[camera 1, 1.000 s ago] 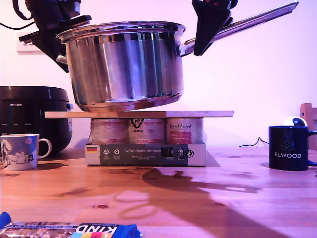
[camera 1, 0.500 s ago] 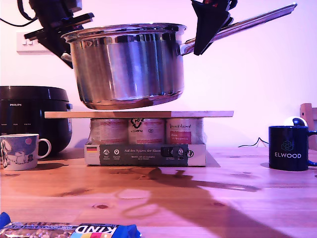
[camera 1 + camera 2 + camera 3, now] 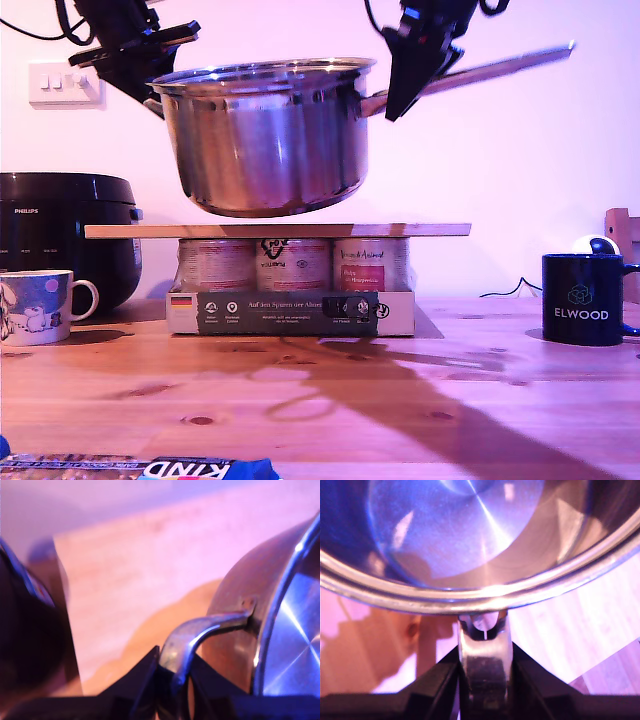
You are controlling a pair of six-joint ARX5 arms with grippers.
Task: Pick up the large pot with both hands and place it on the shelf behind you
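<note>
The pot (image 3: pixel 268 135) hangs in the air just above the shelf (image 3: pixel 277 230), not touching it and tilted a little, its long handle (image 3: pixel 495 68) pointing toward the exterior view's right. My first gripper (image 3: pixel 172 677) has its fingers clamped on the small loop handle (image 3: pixel 200 632), on the pot's side toward the exterior view's left. My second gripper (image 3: pixel 484 672) has its fingers closed tight on the long handle close to the rim. The shelf rests on a row of cans (image 3: pixel 295 264) in a cardboard tray (image 3: pixel 290 312) on the bench (image 3: pixel 400 400). A black cooker (image 3: pixel 60 235) and a mug (image 3: pixel 35 306) stand at the exterior view's left, a dark mug (image 3: pixel 582 298) at its right.
</note>
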